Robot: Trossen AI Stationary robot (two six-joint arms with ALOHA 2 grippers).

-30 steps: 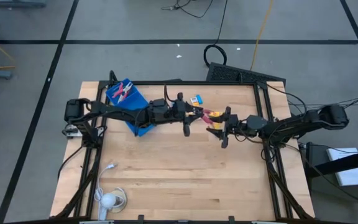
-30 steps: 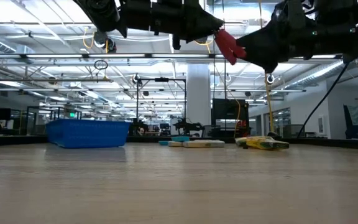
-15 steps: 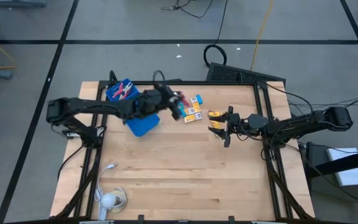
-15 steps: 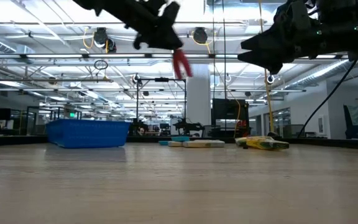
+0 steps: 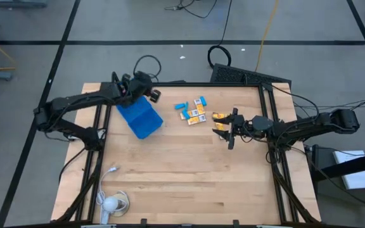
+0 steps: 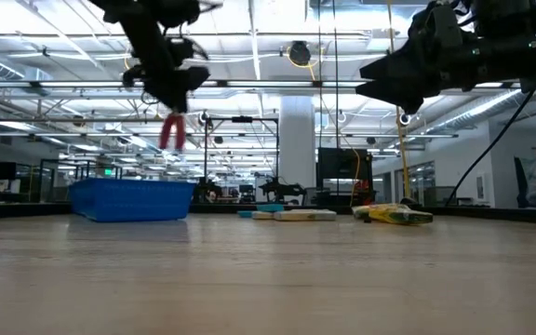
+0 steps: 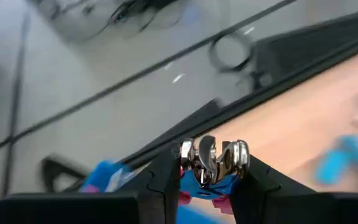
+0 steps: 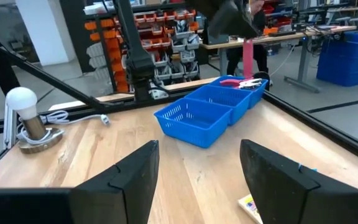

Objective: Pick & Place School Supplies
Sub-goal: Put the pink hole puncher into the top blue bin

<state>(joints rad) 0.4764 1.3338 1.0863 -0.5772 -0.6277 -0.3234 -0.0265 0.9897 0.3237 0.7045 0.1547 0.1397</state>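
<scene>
A red-handled hole punch is held clamped in the left gripper (image 6: pixel 168 93) above the blue tray (image 5: pixel 139 118)'s far end, while the right gripper (image 5: pixel 227 131) is kept open, empty, beside yellow blocks (image 5: pixel 218 116).

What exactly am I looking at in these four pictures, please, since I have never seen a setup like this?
It is a robot with two dark arms at a wooden table. One picture looks straight down, one looks level across the table top, and two come from cameras on the wrists. The left gripper hangs over the far end of the blue tray, closed on a red-handled hole punch that dangles above it; another red-handled tool already lies in the tray. The right gripper waits open beside small yellow blocks and a light-blue piece. A white cable with a round white object lies at the near corner.
</scene>
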